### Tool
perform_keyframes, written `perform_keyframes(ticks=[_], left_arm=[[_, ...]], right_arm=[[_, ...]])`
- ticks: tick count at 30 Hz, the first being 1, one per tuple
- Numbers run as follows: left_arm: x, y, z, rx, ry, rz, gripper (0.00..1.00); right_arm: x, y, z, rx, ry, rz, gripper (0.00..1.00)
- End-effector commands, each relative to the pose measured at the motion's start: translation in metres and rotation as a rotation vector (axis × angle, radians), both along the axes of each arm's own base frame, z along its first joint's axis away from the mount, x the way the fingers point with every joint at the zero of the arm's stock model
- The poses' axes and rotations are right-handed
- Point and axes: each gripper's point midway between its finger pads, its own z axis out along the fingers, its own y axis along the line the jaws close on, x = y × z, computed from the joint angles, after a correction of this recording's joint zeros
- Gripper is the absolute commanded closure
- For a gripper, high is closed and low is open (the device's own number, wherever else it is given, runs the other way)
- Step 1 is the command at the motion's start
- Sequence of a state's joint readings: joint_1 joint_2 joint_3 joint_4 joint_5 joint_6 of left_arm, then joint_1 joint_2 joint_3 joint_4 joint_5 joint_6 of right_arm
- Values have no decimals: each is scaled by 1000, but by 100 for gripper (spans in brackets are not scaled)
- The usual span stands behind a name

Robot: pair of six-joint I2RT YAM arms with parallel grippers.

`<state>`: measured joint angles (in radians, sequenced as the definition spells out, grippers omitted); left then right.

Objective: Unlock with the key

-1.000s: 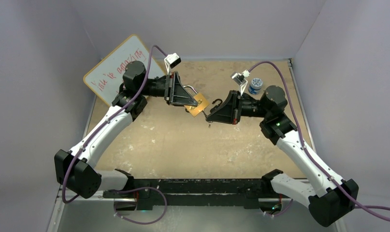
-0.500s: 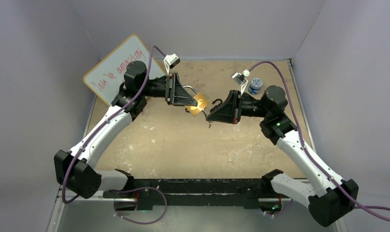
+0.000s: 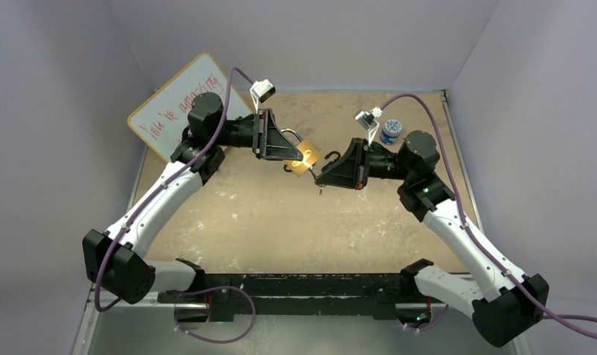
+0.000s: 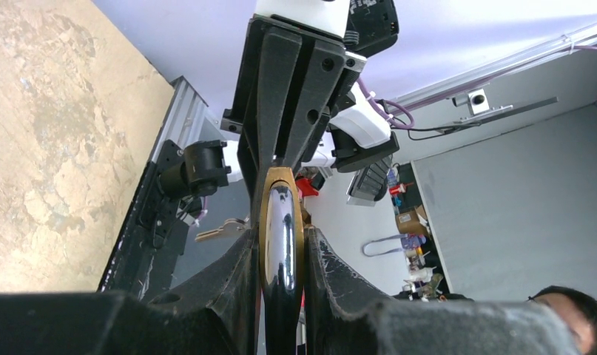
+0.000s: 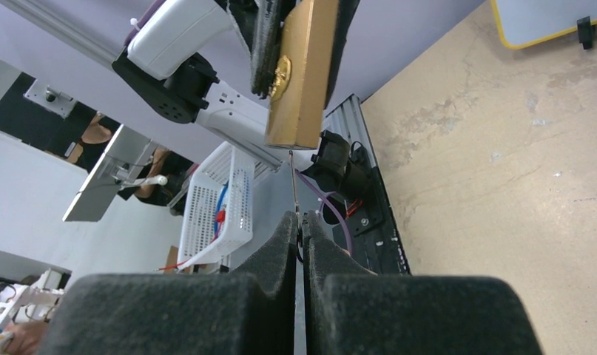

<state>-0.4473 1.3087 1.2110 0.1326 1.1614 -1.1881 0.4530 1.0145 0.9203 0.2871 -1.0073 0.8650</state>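
My left gripper is shut on a brass padlock and holds it above the table, its shackle toward the arm. In the left wrist view the padlock stands edge-on between the fingers. My right gripper is shut on the key. In the right wrist view the thin key blade runs from my shut gripper up to the bottom of the padlock. A second key hangs below the right gripper.
A whiteboard leans at the back left. A small blue-and-white jar stands at the back right. Two black hooks lie on the tan table under the grippers.
The left gripper has kept the padlock in about the same place, with a black hook under it. The right gripper has stayed on the key at the lock's bottom.
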Motion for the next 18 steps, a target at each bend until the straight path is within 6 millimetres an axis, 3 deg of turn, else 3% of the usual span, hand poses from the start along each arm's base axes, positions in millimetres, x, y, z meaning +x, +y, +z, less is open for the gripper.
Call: perform_keyframes(ticks=[1,11,18], left_arm=[[-20,8,52,-95,-169,-24,100],[-19,8,45,-87,-168,-15,100],[-17,7,44,-86,-174,-11,100]], right_arm=[[4,0,5,5,-46,-18,100],[3,-1,29,36,-105,-25,100],[-1,-3,25,36,-116,-32,100]])
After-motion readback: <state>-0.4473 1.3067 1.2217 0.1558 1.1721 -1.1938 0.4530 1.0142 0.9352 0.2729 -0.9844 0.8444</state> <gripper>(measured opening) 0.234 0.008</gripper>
